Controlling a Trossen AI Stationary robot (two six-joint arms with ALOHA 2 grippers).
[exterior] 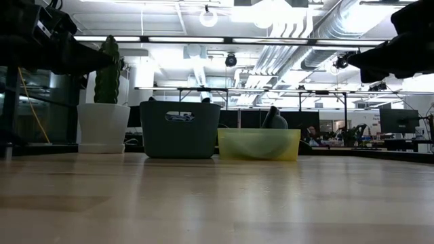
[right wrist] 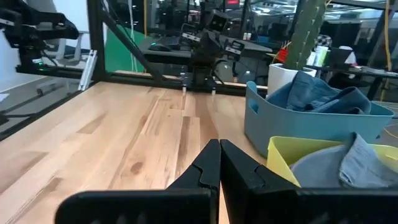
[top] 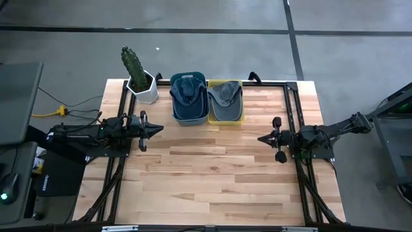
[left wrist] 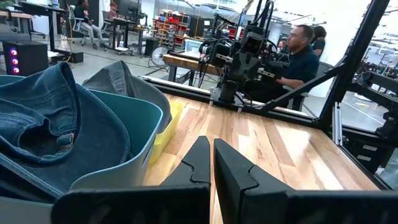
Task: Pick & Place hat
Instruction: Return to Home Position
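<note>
A blue denim hat (top: 188, 90) lies in a teal bin (top: 189, 115) at the table's far edge. Beside it on the right, a grey hat (top: 224, 96) lies in a yellow bin (top: 226, 118). In the left wrist view the denim hat (left wrist: 43, 118) fills the teal bin (left wrist: 134, 155), with the grey hat (left wrist: 121, 78) behind it. In the right wrist view the grey hat (right wrist: 354, 165) sits in the yellow bin (right wrist: 286, 155). My left gripper (top: 159, 128) hovers shut at the left, short of the teal bin. My right gripper (top: 262, 138) hovers shut at the right.
A potted cactus (top: 136, 76) in a white pot stands at the far left corner, next to the teal bin. Bare wooden table (top: 212, 174) spreads between the arms and toward the near edge. People sit at desks in the room beyond.
</note>
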